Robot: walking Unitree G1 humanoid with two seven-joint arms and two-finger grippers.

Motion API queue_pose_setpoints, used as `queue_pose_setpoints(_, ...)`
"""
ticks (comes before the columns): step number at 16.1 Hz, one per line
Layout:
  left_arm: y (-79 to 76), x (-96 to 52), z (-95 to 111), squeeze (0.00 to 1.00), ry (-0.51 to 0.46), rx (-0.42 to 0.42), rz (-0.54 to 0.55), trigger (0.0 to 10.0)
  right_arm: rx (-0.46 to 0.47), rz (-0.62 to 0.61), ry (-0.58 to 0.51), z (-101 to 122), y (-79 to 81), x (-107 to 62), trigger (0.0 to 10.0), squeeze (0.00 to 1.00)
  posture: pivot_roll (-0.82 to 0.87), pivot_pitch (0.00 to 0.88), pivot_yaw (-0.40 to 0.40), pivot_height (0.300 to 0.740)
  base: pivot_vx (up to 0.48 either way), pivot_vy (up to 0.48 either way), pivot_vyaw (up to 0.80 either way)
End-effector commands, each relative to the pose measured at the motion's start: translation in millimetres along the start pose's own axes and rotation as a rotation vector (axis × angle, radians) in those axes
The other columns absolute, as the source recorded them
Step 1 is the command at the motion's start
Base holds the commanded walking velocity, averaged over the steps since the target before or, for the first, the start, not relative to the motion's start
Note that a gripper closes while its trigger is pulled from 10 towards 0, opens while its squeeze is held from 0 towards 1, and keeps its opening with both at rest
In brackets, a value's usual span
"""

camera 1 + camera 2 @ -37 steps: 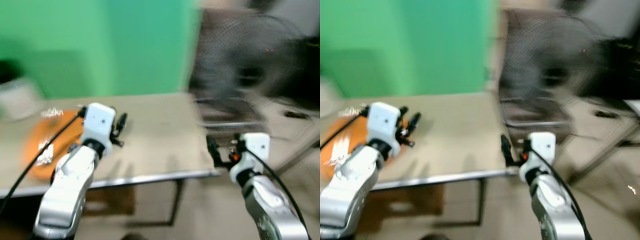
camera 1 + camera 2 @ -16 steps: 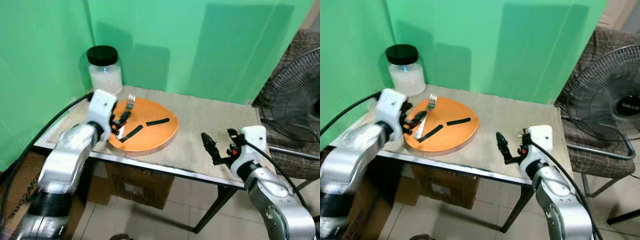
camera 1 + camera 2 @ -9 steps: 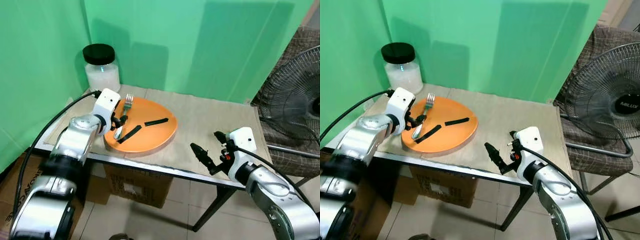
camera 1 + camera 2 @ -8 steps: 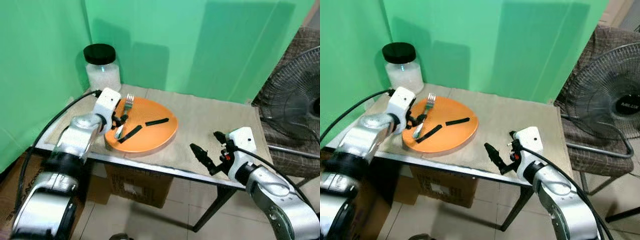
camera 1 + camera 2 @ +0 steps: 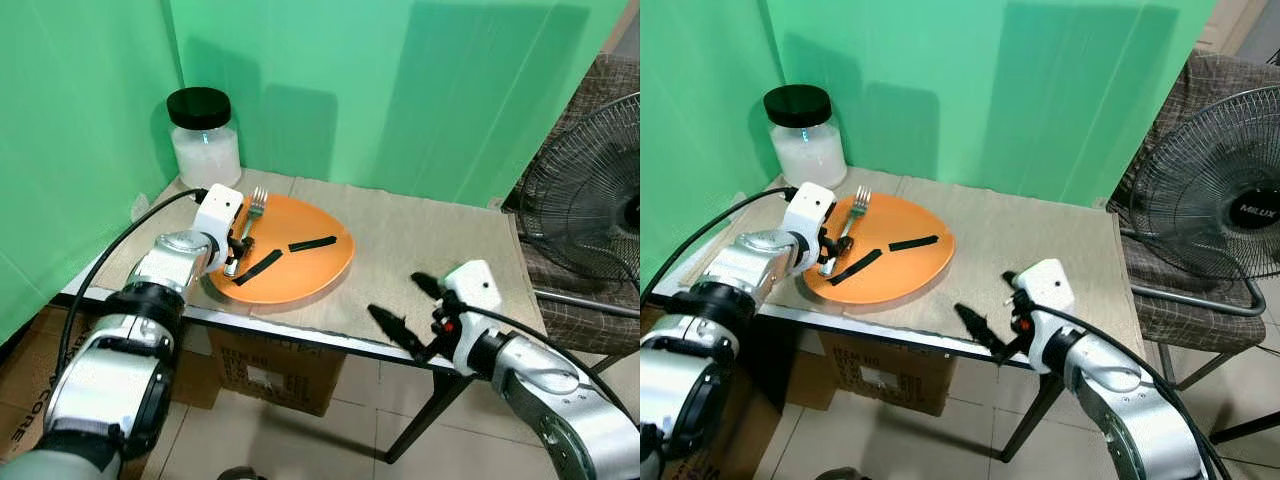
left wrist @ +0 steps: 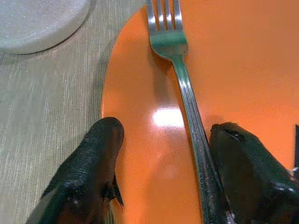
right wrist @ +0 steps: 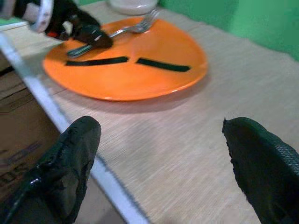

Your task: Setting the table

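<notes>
Lying on the orange plate [image 5: 300, 262] near the bench's [image 5: 420, 260] left end, the fork [image 6: 184, 88] needs pinching squarely at mid-handle, I'd say. Left tool [image 6: 161, 161] straddles it, fingers apart, one touching the handle, nothing gripped. Right tool [image 5: 400, 312] hovers wide open, empty, at the front edge.

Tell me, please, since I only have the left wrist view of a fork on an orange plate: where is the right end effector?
Observer: The right end effector hangs open at the table's front edge, right of the orange plate.
Operator: Thank you. Is anything else lying on the plate?
Observer: Two black strips lie on it, beside the fork.
Operator: And what is behind the plate?
Observer: A black-lidded jar of white contents stands at the table's back left corner.
</notes>
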State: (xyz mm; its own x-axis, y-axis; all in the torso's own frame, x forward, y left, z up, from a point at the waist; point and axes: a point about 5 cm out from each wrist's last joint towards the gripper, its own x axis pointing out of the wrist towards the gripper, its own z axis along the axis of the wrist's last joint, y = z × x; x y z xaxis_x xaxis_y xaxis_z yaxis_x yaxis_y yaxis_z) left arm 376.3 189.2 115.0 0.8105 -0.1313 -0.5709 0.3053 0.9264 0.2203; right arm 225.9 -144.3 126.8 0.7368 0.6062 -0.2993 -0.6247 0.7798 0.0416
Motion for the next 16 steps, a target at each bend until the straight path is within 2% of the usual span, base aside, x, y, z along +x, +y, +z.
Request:
queue_pose_setpoints(1,-0.9,1.1,-0.3,0.0,0.01,0.004,-0.006,1.1,0.0,0.037,0.001,2.5,4.4,-2.9,10.0,0.0,0.03,0.0,-0.072,0.74,0.0,0.0,0.0)
queue_pose_setpoints(2,-1.7,2.4,-1.3,0.0,0.018,0.01,-0.013,0.0,0.003,0.077,0.016,1.3,8.2,-4.7,10.0,0.0,0.03,0.0,-0.072,0.74,0.0,0.0,0.0)
queue_pose_setpoints(5,-1.9,3.6,-0.5,0.0,0.016,0.033,-0.023,0.0,0.003,0.138,0.04,-0.9,12.6,-8.8,10.0,0.0,0.02,0.0,-0.069,0.74,0.0,0.0,0.0)
queue_pose_setpoints(16,-2.6,4.5,2.8,0.0,0.002,0.065,-0.052,0.0,0.014,0.148,0.045,-2.7,16.7,-10.6,10.0,0.0,0.02,0.0,-0.058,0.74,0.0,0.0,0.0)
